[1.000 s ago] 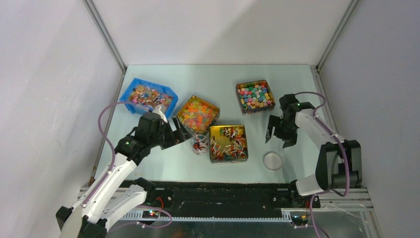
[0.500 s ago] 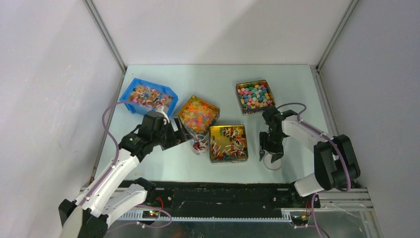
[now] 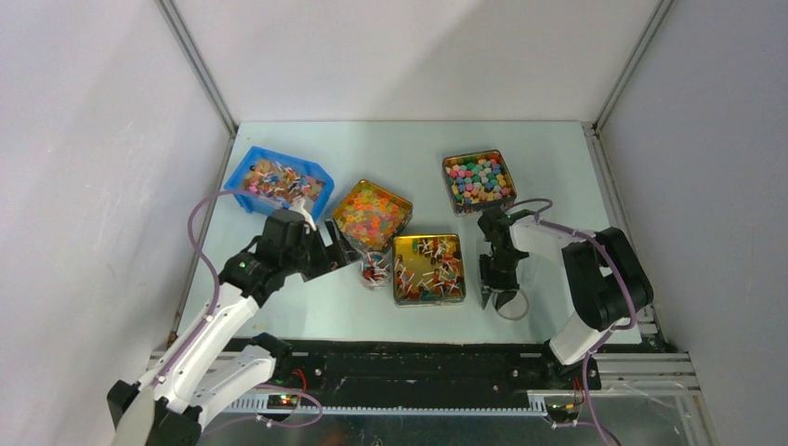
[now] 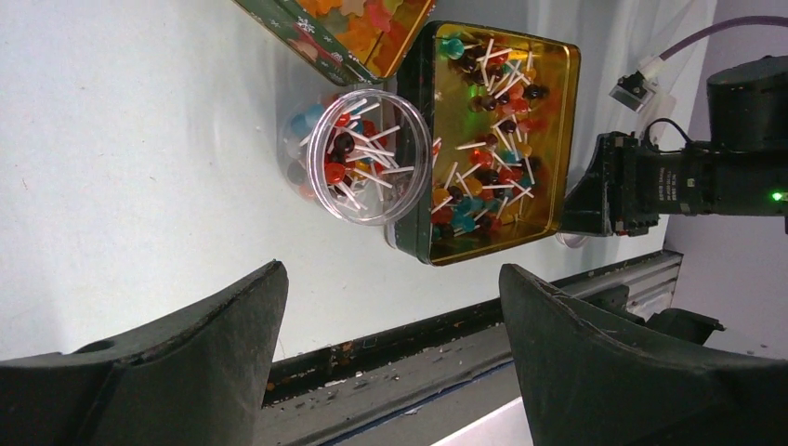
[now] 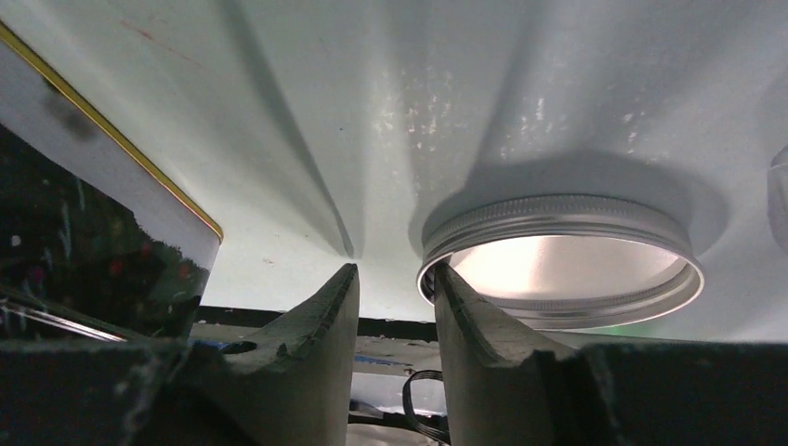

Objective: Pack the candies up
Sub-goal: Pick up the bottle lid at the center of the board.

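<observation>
The candies, tiny lollipops with white sticks, lie in a gold tin (image 3: 428, 268) and partly fill a small clear jar (image 3: 374, 269) at its left. Both show in the left wrist view, the tin (image 4: 492, 139) and the jar (image 4: 358, 154). My left gripper (image 3: 342, 253) hovers open and empty just left of the jar, jaws wide apart (image 4: 390, 274). My right gripper (image 3: 492, 299) is down at the left edge of a silver metal lid (image 3: 510, 303). In the right wrist view its jaws (image 5: 395, 269) stand narrowly apart, one fingertip against the lid's rim (image 5: 558, 260).
A blue bin (image 3: 277, 182) of wrapped sweets stands at the back left. A tin of gummies (image 3: 371, 215) and a tin of coloured cubes (image 3: 478, 180) stand behind the gold tin. The gold tin's wall (image 5: 93, 214) is close on the right gripper's left.
My right arm has swung in from the right and come down at the lid's left edge. The left arm has barely moved.
</observation>
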Controlling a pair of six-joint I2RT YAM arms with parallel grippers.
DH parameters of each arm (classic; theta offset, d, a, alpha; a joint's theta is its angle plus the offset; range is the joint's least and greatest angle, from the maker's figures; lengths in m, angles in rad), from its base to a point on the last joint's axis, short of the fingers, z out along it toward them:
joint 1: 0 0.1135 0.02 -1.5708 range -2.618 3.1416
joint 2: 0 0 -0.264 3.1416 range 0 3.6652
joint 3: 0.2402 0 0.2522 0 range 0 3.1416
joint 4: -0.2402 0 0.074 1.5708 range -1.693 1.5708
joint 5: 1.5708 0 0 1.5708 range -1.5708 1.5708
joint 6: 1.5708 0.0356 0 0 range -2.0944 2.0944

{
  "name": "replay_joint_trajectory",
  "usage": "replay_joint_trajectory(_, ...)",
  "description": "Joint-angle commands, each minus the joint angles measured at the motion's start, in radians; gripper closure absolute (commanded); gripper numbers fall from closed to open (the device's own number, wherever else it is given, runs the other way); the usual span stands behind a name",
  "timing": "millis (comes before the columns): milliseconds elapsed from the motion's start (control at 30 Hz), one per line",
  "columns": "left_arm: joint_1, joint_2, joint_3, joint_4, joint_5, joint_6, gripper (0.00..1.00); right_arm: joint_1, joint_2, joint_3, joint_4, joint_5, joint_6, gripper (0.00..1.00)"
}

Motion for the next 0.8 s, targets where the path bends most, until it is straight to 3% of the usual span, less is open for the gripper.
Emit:
replay_joint_trajectory(0,0.004,-0.034,0.004,0.03,0.011,0.002,0.1,0.018,0.014,0.003,0.026,0.039,-0.003,0.66)
replay_joint_trajectory(167,0.004,-0.055,0.019,0.034,0.011,0.011,0.1,0.027,0.018,0.003,0.024,0.074,-0.02,0.8)
replay_joint_trajectory(267,0.004,-0.071,0.029,0.047,0.008,0.024,0.1,0.031,0.011,0.009,0.009,0.079,-0.036,1.0)
replay_joint_trajectory(533,0.004,-0.135,0.085,0.062,-0.043,0.105,0.09,0.045,-0.077,0.122,-0.113,0.08,-0.084,1.0)
replay_joint_trajectory(767,0.004,-0.191,0.11,0.093,-0.048,0.277,0.09,0.088,-0.198,0.359,-0.255,0.059,-0.162,1.0)
